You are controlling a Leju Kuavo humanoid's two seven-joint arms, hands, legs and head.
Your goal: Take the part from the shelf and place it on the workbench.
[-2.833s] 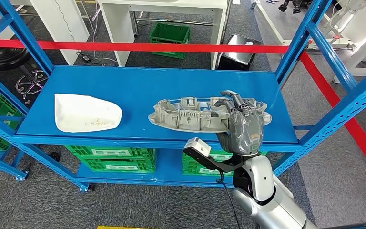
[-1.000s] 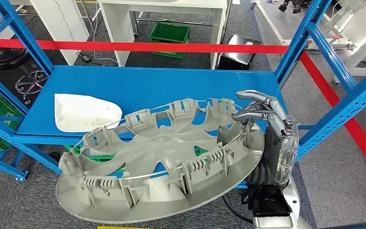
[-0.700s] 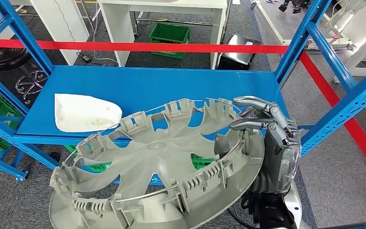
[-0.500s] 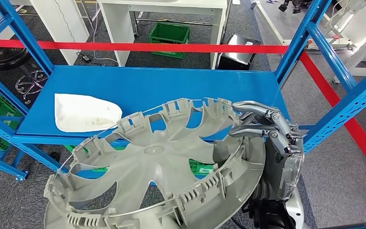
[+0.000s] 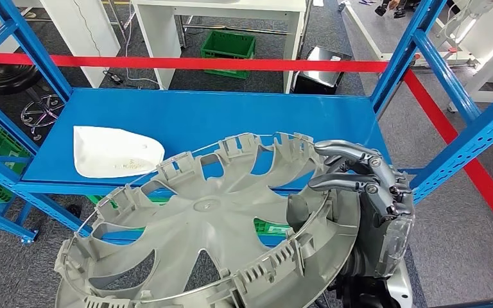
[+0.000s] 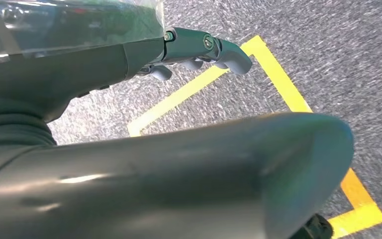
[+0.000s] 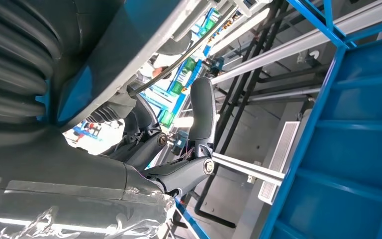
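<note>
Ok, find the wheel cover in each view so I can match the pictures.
Head view: wheel cover fills the lower middle, off the shelf, its rim held by the right hand.
Left wrist view: not in it.
Right wrist view: its grey rim sits above the fingers.
Shared landmark: the blue shelf.

The left hand (image 6: pixel 199 47) reaches in over a grey speckled carpet floor (image 6: pixel 328 59). Its dark fingers (image 6: pixel 231 52) lie close together and curl slightly at the tips, with nothing between them. A thick grey thumb (image 6: pixel 179 174) fills the near part of the picture. On the floor beneath, yellow tape lines (image 6: pixel 273 69) meet at corners, forming part of a marked outline.
</note>
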